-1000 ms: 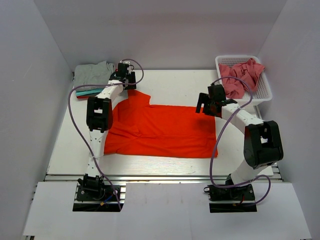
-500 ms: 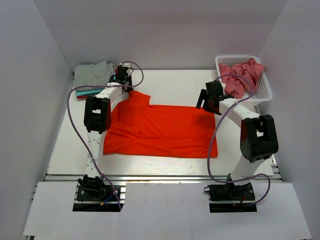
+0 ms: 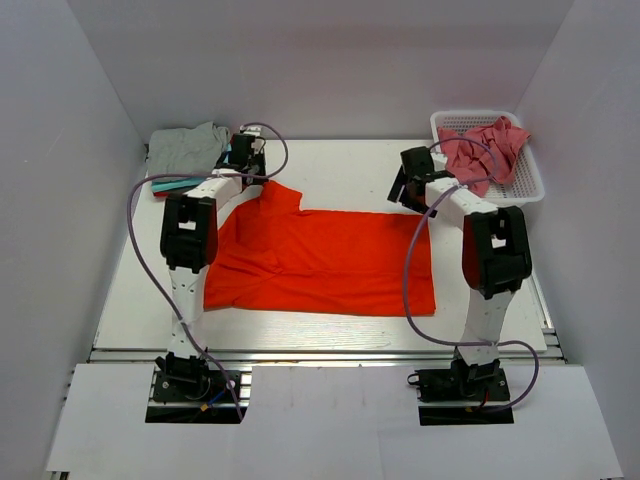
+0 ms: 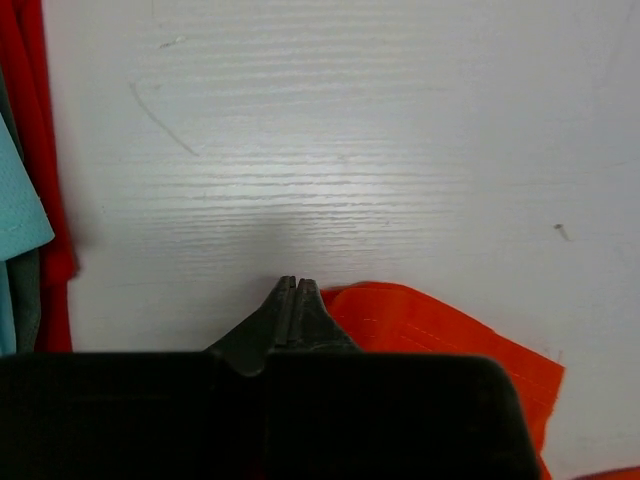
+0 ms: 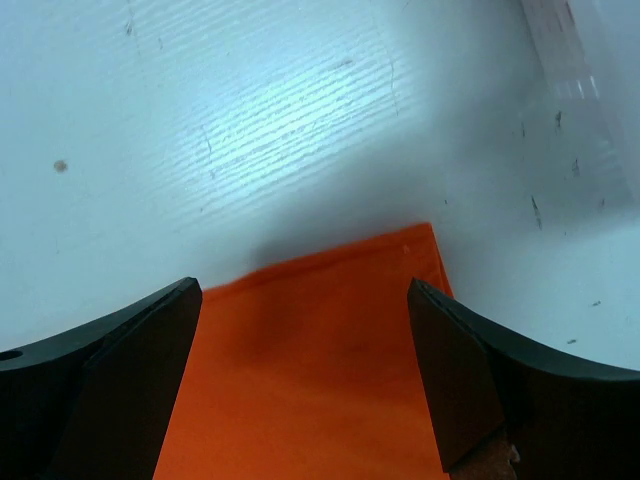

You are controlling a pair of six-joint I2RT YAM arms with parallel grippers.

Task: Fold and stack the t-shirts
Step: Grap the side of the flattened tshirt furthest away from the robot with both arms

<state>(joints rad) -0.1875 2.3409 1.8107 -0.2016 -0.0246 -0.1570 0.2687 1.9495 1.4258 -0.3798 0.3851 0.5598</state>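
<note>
The bright orange-red t-shirt (image 3: 330,260) lies spread flat across the middle of the table (image 3: 340,165), with its sleeve end toward the upper left of the overhead view. The left gripper (image 4: 297,288) sits at that upper-left sleeve corner. Its jaws are pressed fully together, and the orange cloth bunches up against the right side of their tips. Whether any fabric is pinched between them cannot be told.

The right gripper (image 5: 303,300) hangs over the shirt's upper-right corner with its jaws spread wide and nothing in them. In the wrist view that corner lies between the two fingers.

At the upper left of the overhead view, just beyond the left gripper, a grey t-shirt (image 3: 185,148) rests on top of a teal t-shirt (image 3: 190,181) and a red t-shirt (image 3: 172,190). At the upper right, a dusty pink t-shirt (image 3: 485,150) is heaped in the white mesh basket (image 3: 530,185), just beside the right arm.
</note>
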